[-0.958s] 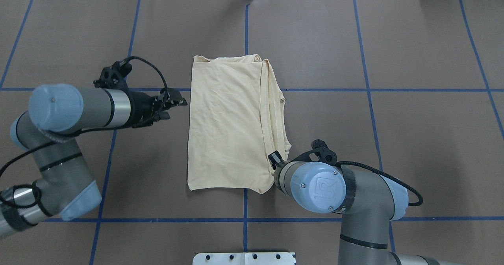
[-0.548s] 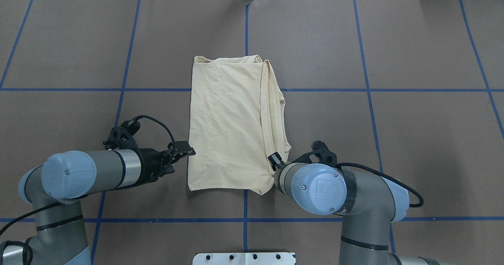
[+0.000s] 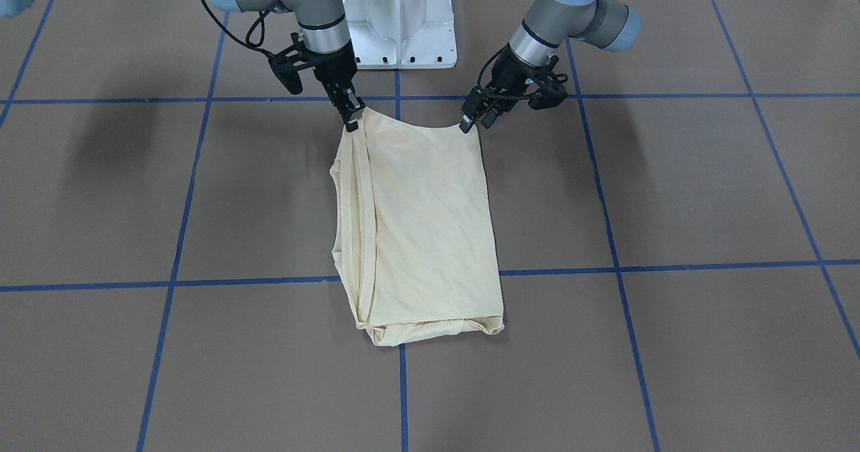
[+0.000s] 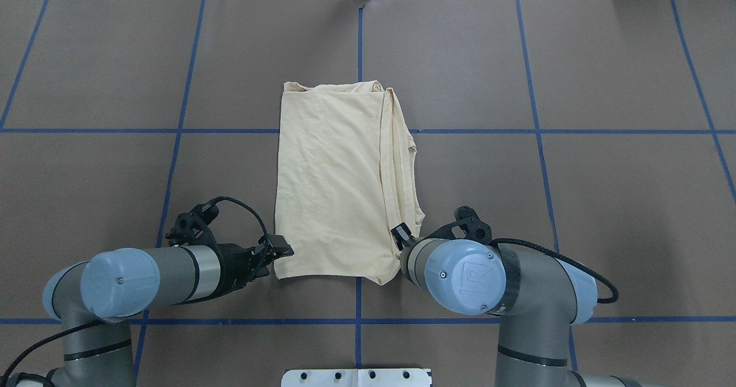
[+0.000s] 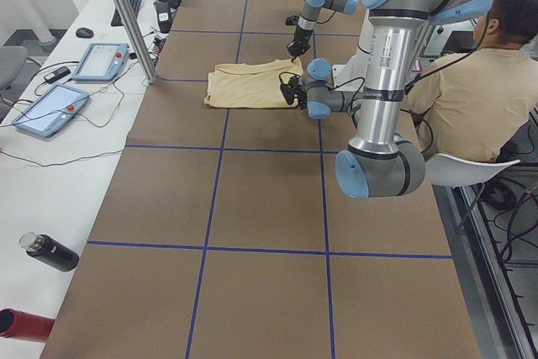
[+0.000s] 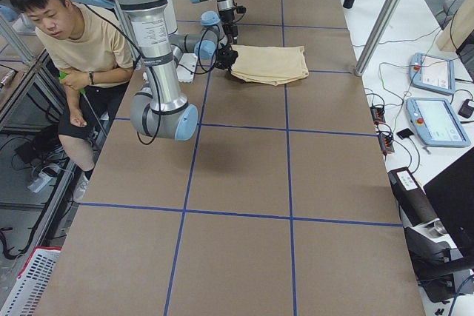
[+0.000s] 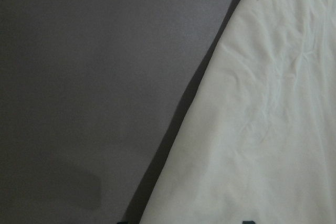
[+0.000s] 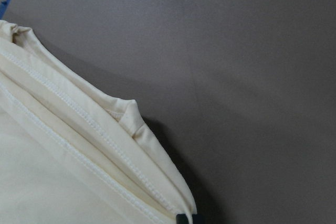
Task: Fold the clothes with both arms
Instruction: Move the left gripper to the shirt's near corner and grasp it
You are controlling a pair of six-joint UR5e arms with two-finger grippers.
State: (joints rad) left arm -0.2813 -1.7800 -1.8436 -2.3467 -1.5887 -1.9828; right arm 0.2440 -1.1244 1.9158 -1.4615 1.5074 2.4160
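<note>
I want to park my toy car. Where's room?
Bare table lies either side of the shirt and beyond its edge farthest from the robot. Crowded at its near corners, where the left arm and right arm reach in.

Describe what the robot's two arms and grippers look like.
The left arm and right arm are grey-and-silver jointed tubes with rounded light blue joint caps. One cap on the right arm carries an embossed UR logo. Black braided cables loop out at each wrist. The left gripper and right gripper are black, each with two slim fingers.
</note>
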